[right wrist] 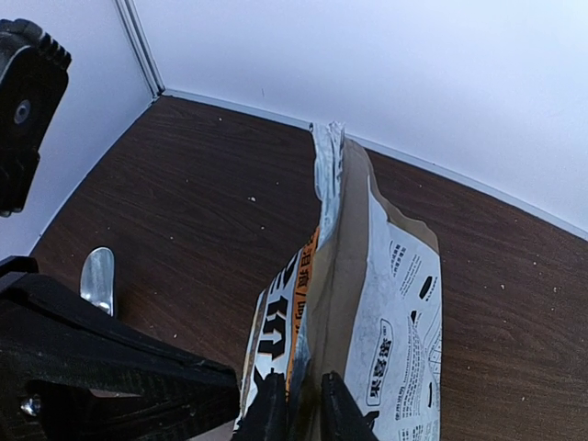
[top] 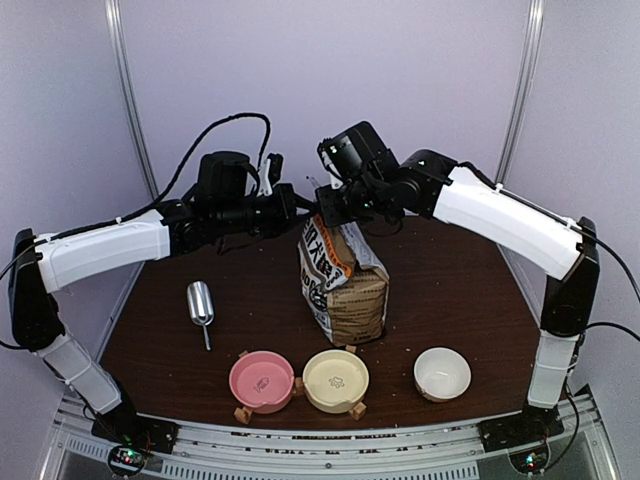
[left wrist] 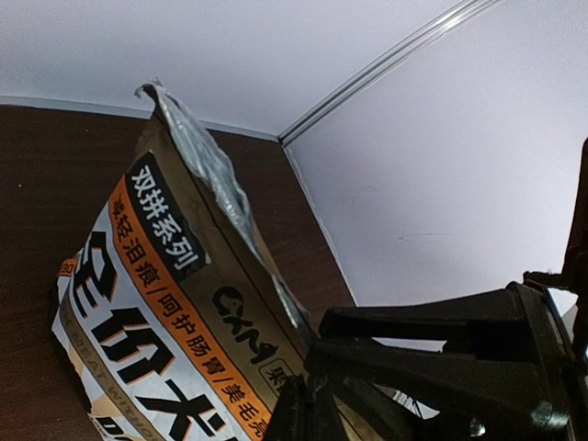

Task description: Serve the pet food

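Note:
The kraft-brown pet food bag [top: 342, 285] with an orange band stands upright at the table's middle. No kibble shows; it is hidden inside the bag. My left gripper [top: 298, 206] and right gripper [top: 330, 204] meet at the bag's top edge from opposite sides. In the left wrist view my left gripper [left wrist: 312, 418] is shut on the foil-lined top edge of the bag [left wrist: 165, 303]. In the right wrist view my right gripper [right wrist: 303, 413] is shut on the bag's [right wrist: 395, 303] top fold. The bag mouth looks pressed nearly flat.
A shiny metal scoop [top: 201, 304] lies left of the bag, also in the right wrist view [right wrist: 96, 274]. A pink bowl [top: 262, 380], a yellow bowl [top: 336, 381] and a white bowl [top: 442, 373] stand in a row near the front edge, all without kibble.

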